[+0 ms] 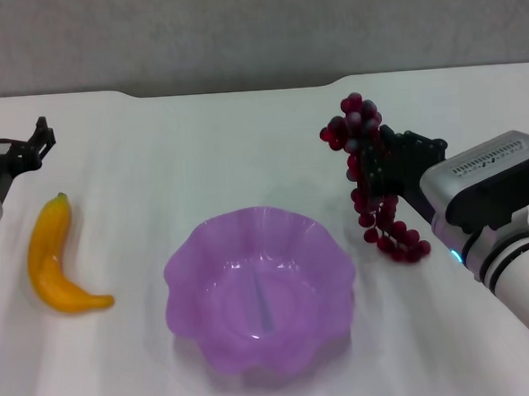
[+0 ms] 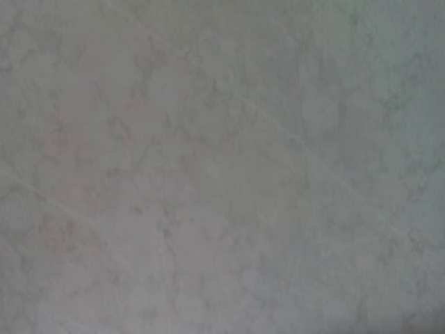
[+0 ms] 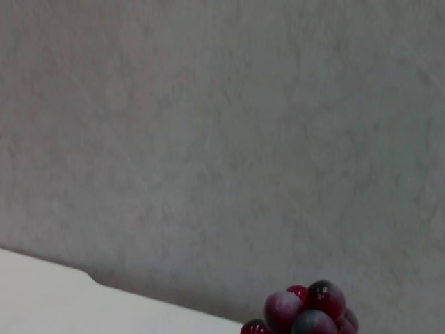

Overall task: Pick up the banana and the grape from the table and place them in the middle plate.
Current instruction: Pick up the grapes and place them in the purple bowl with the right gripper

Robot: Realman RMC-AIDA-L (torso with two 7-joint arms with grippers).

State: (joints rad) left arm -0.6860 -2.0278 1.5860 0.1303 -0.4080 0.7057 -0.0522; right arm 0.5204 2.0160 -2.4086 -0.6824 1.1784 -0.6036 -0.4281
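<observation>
The grape bunch [image 1: 371, 178] hangs dark red-purple in my right gripper [image 1: 384, 164], which is shut on its middle and holds it above the white table [image 1: 199, 148], to the right of the lilac scalloped plate [image 1: 261, 288]. Its top grapes show in the right wrist view [image 3: 306, 313]. The yellow banana [image 1: 54, 260] lies on the table left of the plate, its green tip pointing away. My left gripper [image 1: 14, 146] is open, beyond the banana near the far left edge, apart from it.
The table's dark notched far edge [image 1: 240, 86] runs along the back, with a grey wall [image 1: 254, 28] behind it. The left wrist view shows only a grey mottled surface [image 2: 222, 167].
</observation>
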